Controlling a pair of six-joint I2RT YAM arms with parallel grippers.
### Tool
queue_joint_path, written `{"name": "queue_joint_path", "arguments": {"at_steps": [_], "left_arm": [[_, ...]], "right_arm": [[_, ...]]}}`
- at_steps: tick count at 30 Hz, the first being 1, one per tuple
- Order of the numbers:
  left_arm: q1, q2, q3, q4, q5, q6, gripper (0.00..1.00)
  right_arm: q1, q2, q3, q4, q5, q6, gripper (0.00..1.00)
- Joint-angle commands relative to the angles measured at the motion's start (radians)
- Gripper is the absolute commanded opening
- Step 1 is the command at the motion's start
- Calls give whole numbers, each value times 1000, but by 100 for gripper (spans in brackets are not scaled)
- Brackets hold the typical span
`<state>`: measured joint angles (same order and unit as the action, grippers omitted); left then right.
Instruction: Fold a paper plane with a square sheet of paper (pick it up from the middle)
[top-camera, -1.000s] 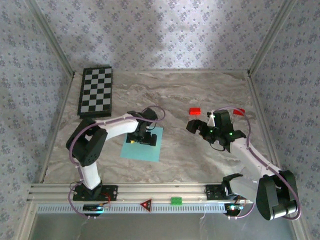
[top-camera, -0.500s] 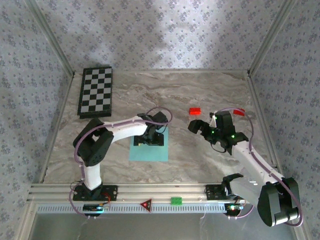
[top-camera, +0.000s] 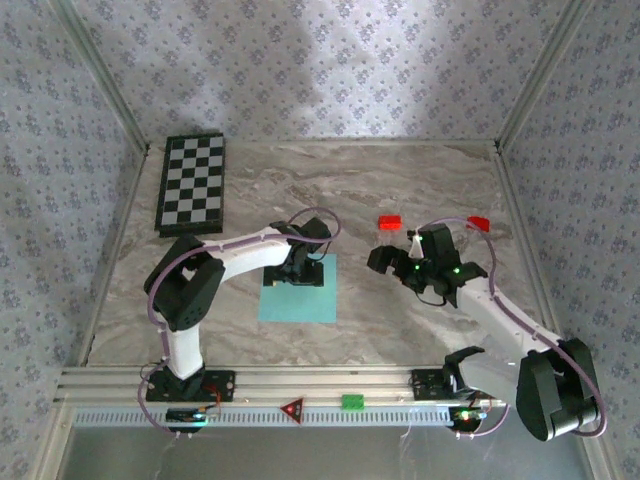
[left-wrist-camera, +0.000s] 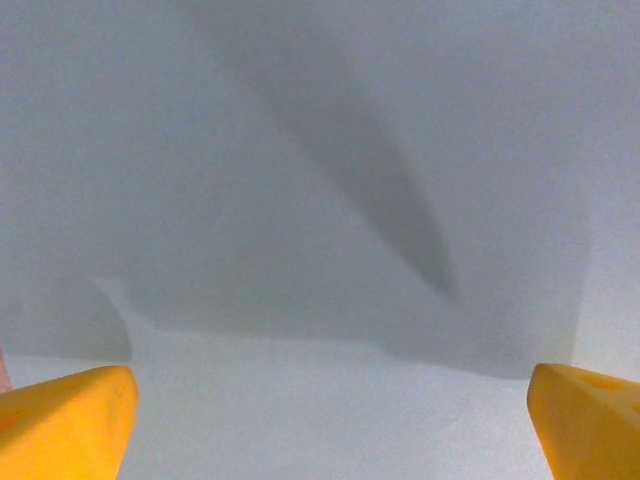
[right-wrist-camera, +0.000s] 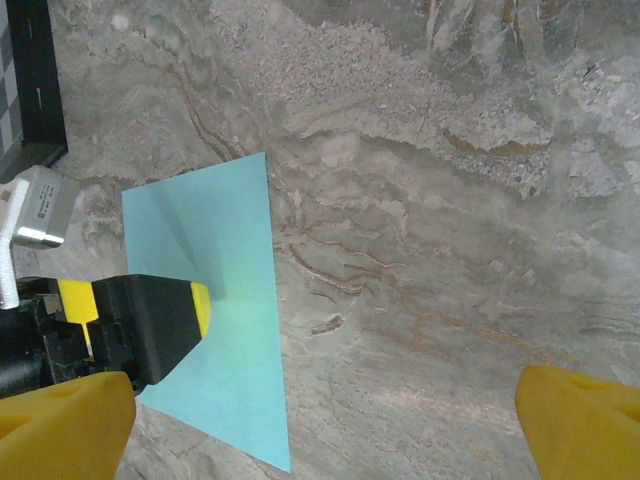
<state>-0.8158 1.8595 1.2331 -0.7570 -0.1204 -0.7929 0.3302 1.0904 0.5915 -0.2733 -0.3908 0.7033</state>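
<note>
The square sheet of paper (top-camera: 298, 303), light cyan, lies flat on the marble table with no crease showing. My left gripper (top-camera: 304, 270) stands low over its far half, open, with its yellow fingertips (left-wrist-camera: 65, 420) wide apart and the sheet (left-wrist-camera: 320, 200) spread under them. My right gripper (top-camera: 394, 262) hovers to the right of the sheet, open and empty. In the right wrist view the sheet (right-wrist-camera: 235, 340) lies at the left with a left finger (right-wrist-camera: 150, 318) on or just above it, and my right gripper (right-wrist-camera: 320, 430) is over bare table.
A black-and-white chessboard (top-camera: 192, 183) lies at the far left. Two small red blocks (top-camera: 389, 222) (top-camera: 478, 223) sit beyond the right gripper. A green block (top-camera: 352, 401) and a red triangle (top-camera: 292, 408) rest on the front rail. Patterned walls enclose the table.
The sheet and my left gripper have shifted a little to the right and the sheet has squared up. My right gripper has barely moved.
</note>
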Motion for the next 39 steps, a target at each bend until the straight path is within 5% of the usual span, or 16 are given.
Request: {"name": "queue_joint_path", "arguments": {"at_steps": [1, 25, 34, 39], "left_arm": [[-6, 20, 38, -17, 11, 36, 100], [-24, 87, -44, 48, 41, 40, 94], [-38, 31, -24, 50, 1, 40, 73], [-44, -5, -42, 103, 7, 38, 50]], "right_arm": [[7, 8, 21, -8, 10, -3, 100], [11, 4, 15, -32, 44, 4, 100], [12, -13, 16, -53, 91, 26, 100], [12, -39, 24, -126, 215, 87, 100]]}}
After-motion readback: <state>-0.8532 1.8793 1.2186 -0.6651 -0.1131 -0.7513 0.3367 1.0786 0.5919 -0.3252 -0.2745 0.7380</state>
